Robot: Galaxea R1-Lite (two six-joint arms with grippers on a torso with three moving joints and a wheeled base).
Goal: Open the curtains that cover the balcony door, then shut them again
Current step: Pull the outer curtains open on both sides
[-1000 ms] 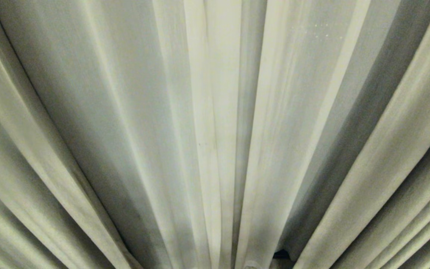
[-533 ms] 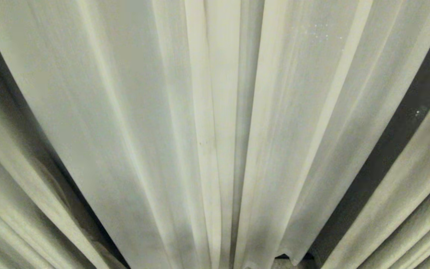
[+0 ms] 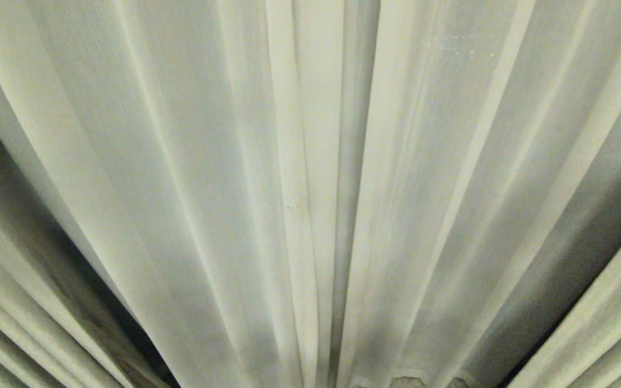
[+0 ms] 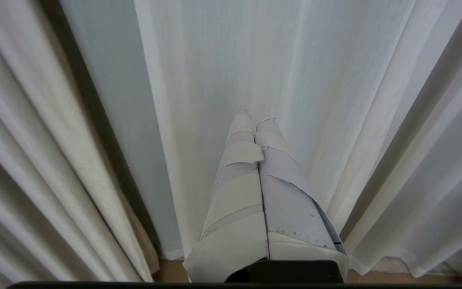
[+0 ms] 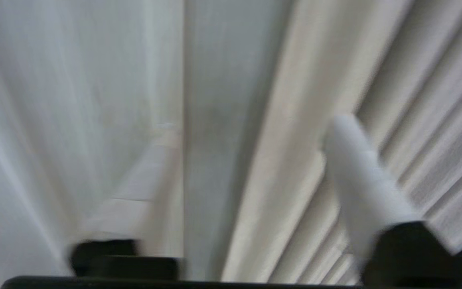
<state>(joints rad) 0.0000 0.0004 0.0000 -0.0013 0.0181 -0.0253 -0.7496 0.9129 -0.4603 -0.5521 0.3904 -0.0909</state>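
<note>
Item: curtains [image 3: 310, 194]. Cream-white pleated fabric with a fine weave, filling the whole head view; folds fan outward from about 6 o'clock at the lower edge toward 10, 12 and 2 o'clock. Two hemmed edges meet near the centre line, running from 12 to 6 o'clock. Darker shadowed gaps between folds sit at 8 o'clock and 4 o'clock. The balcony door is hidden behind the cloth in every view.

Item: left gripper [image 4: 255, 116]. Fingers [image 4: 239, 160] wrapped in pale tape, pressed together with no gap between them and nothing held. The tips point at a flat stretch of curtain and lie close to it; contact cannot be judged. A strip of wooden floor [image 4: 175, 271] shows below the curtain hem.

Item: right gripper [image 5: 251, 132]. Picture blurred. Two pale fingers [image 5: 359, 176] stand well apart, jaws spread wide, with a thick curtain fold lying in the gap between them. The fingers are closing toward the fold; whether either touches the cloth cannot be told.
</note>
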